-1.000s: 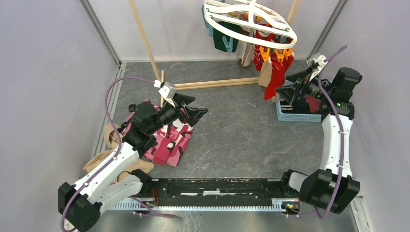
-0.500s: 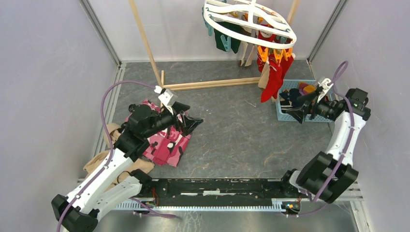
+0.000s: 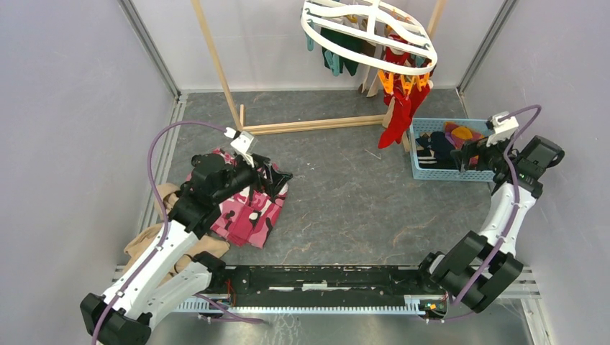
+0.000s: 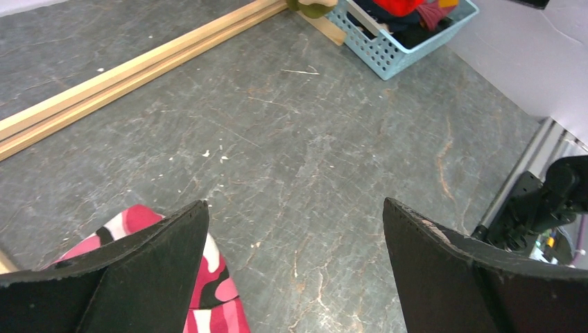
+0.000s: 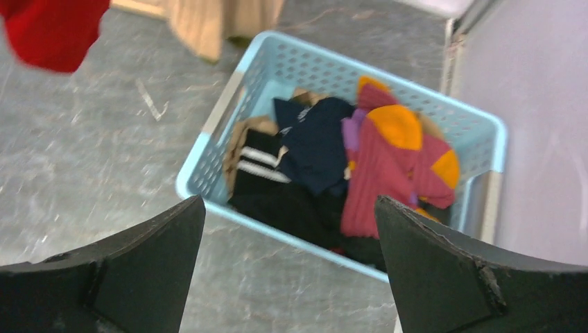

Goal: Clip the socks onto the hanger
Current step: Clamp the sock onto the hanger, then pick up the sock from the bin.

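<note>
Socks (image 3: 442,140) for the next clip were piled in the blue basket (image 3: 446,177) at the far right of the table in the overhead view. More were already pegged up: red ones (image 3: 399,111) hung from the white oval hanger (image 3: 313,30), just above the basket's left end. Your right gripper (image 3: 467,154) hovered over the basket's near right edge, so that arm was plainly the nearer one. Your left gripper (image 3: 277,178) sat well apart, over the pink camouflage cloth (image 3: 248,212), with the wooden rack's floor rails (image 3: 316,123) beyond it.

On the left wrist camera, your left gripper (image 4: 295,205) was spread wide with nothing in it. Bare floor lay between the jaws and a corner of the camouflage cloth (image 4: 142,220) under one finger. The basket (image 4: 416,45) showed far off, top right.

On the right wrist camera, your right gripper (image 5: 288,201) was wide and empty, and the pile lay ahead and below, framed between the jaws. A maroon-and-orange sock (image 5: 388,159) lay on top to the right, its length running away from the claw. A navy one (image 5: 315,142) and a black white-striped one (image 5: 260,163) lay to its left. The basket's near wall (image 5: 208,139) stood between claw and pile, so I'd say you needed to come in from above. The hanging red sock (image 5: 52,31) and a tan one (image 5: 215,24) crowded the far left, and the side wall sat close on the right.
</note>
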